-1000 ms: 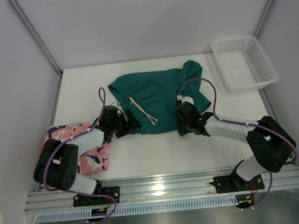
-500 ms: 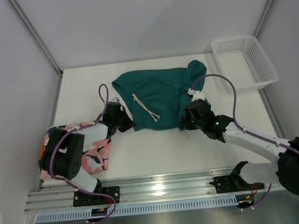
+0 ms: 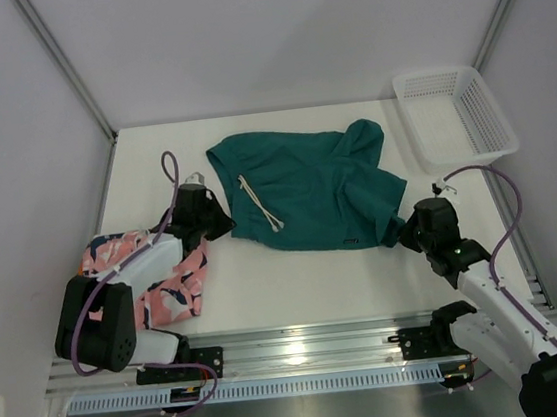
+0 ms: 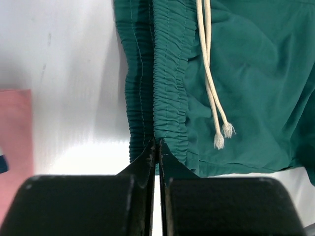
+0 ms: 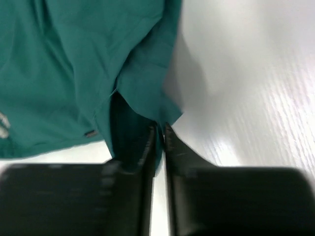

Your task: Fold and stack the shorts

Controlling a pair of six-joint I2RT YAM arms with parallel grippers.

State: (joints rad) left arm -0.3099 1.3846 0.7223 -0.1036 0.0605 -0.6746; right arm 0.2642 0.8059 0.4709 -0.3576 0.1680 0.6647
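The left end effector (image 4: 157, 147) is pressed together, pinching the waistband edge of the teal shorts (image 3: 307, 190); the right end effector (image 5: 158, 129) pinches a leg-hem corner on the opposite side. These shorts lie spread between them in the middle of the table (image 3: 298, 287), drawstring (image 4: 209, 83) on top. The pink shorts (image 3: 171, 281) lie flat under the left arm near the table's left edge. A basket (image 3: 491, 129) stands at the far right corner

You see the teal shorts (image 3: 307, 190) spread across the desk (image 3: 298, 287), drawstring uppermost. Your left tool (image 3: 221, 220) meets the left edge of the waistband; your right tool (image 3: 405, 234) meets the lower right leg corner. Pink shark-print shorts (image 3: 172, 293) lie beneath the left arm. A white mesh basket (image 3: 495, 123) stands at far right.
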